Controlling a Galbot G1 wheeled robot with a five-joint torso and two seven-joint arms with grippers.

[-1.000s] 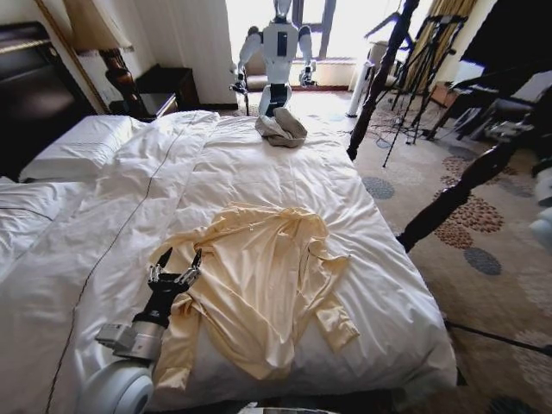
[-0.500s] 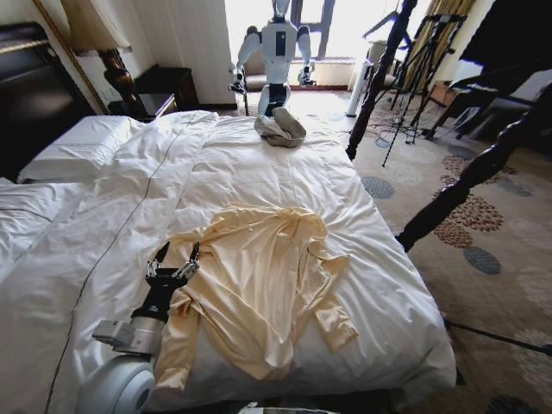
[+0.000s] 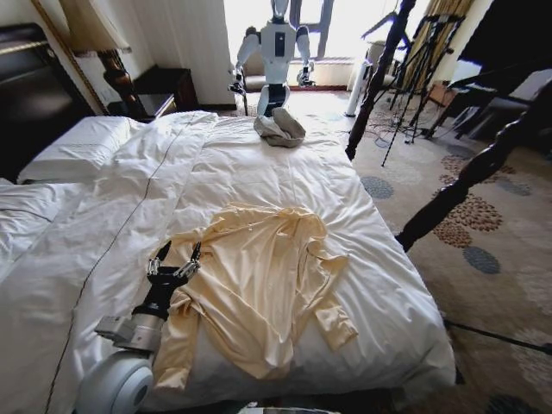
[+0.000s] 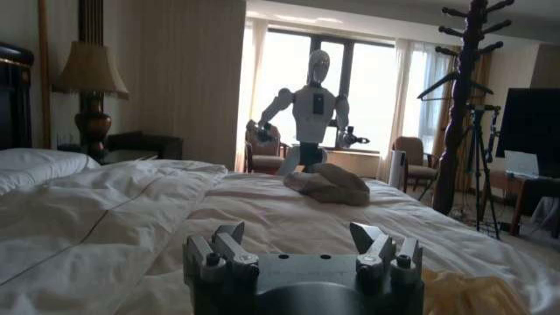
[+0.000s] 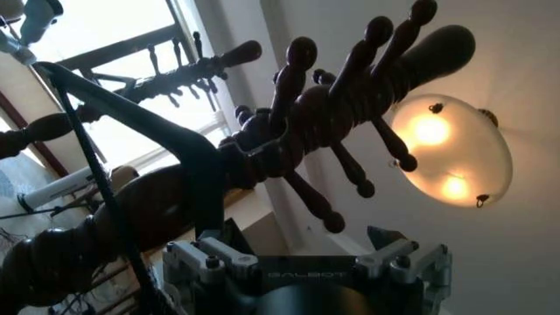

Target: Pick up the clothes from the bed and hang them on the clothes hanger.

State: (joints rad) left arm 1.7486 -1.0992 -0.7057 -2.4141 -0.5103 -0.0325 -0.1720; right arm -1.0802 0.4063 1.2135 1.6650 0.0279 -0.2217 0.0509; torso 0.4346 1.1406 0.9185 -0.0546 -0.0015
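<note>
The clothes, a pale yellow long-sleeved top, lie spread flat on the near half of the bed, sleeves out to both sides. My left gripper is low over the top's left shoulder edge, open, with nothing between its fingers. The left wrist view shows that gripper open and a corner of the yellow top beside it. The dark wooden clothes hanger stand rises right of the bed. My right gripper is open, pointing up at the stand's pegs.
A grey-beige cloth bundle lies at the bed's far end. Another white robot stands beyond it by the window. A second dark stand, tripods, a lamp and nightstand ring the bed. Patterned carpet lies to the right.
The pale parts of my right arm seen earlier at the head view's right edge have left the picture. My left gripper has shifted only slightly, still open by the top's shoulder.
</note>
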